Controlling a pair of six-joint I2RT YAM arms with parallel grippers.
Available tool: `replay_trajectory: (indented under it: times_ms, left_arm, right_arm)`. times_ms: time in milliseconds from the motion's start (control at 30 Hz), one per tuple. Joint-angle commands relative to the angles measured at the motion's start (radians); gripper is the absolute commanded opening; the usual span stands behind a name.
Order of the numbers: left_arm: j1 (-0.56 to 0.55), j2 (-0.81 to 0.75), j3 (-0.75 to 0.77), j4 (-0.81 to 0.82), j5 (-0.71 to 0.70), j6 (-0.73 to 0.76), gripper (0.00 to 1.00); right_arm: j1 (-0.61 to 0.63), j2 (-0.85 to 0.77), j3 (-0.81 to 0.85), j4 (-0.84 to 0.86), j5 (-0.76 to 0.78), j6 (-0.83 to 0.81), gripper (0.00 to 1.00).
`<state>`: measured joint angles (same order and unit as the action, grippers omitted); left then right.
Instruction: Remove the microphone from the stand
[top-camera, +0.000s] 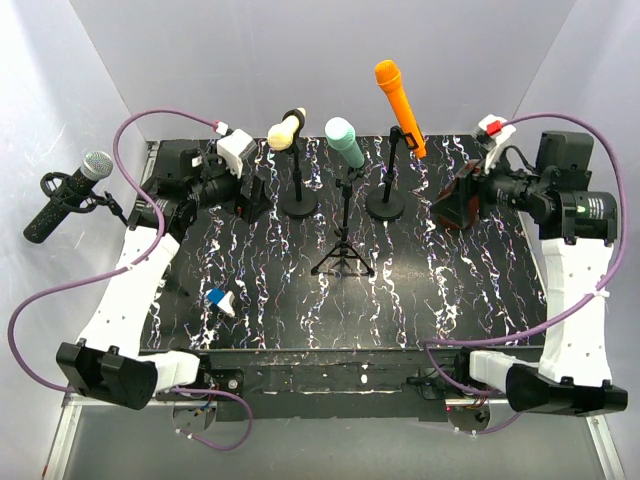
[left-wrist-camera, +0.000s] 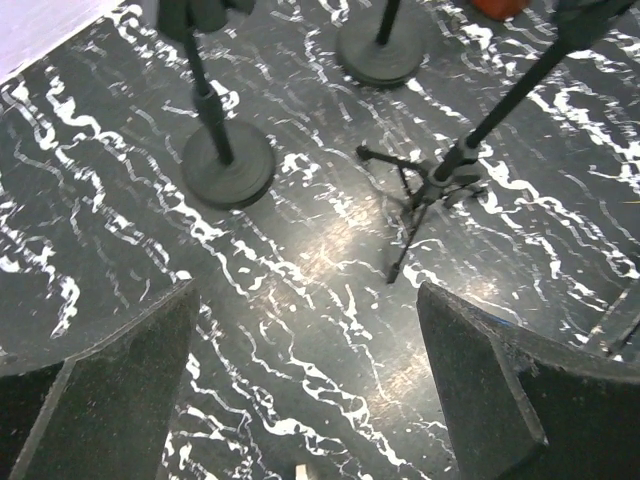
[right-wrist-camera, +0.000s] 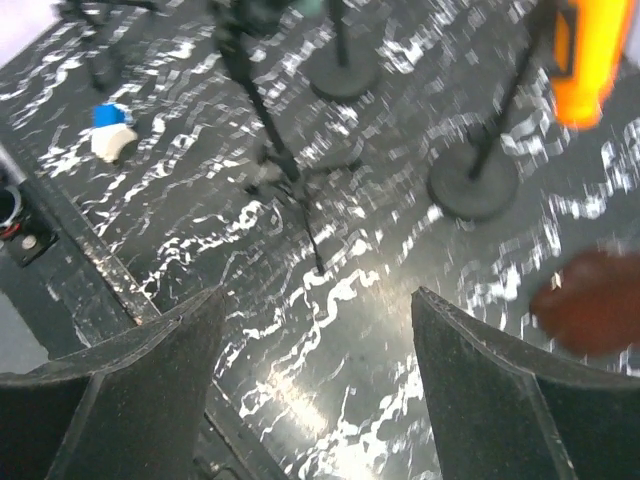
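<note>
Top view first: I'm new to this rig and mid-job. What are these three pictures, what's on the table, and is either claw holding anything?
The top view looks down on two robot arms bolted at the near edge of the table. The other pictures come from a camera on each wrist, looking past its claw. Standing on the table: a cream microphone, a teal microphone on a tripod, an orange microphone. A black microphone sits off the left edge. A blue-and-white piece lies near the left arm. The left claw and right claw are open, holding nothing.
</note>
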<state>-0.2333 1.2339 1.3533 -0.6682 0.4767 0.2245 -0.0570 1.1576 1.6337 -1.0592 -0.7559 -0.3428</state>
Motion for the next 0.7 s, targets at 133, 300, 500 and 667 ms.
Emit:
replay_trajectory:
  times_ms: [133,300,500,667]
  left_arm:
    - [-0.003,0.022,0.142,-0.059,0.126,0.087,0.92]
    - [-0.003,0.010,0.161,-0.064,0.138,0.114,0.93]
    - [-0.001,0.016,0.227,-0.065,0.154,0.137,0.93]
    - [-0.004,0.056,0.357,-0.082,0.244,0.121,0.93]
  right_arm:
    - [0.261,0.151,0.229,0.060,-0.111,-0.124,0.81]
    - [0.377,0.168,0.169,0.312,-0.045,-0.070,0.83]
    - [0.453,0.231,0.172,0.468,-0.011,-0.054,0.83]
    - [0.473,0.249,0.161,0.510,0.004,-0.070,0.83]
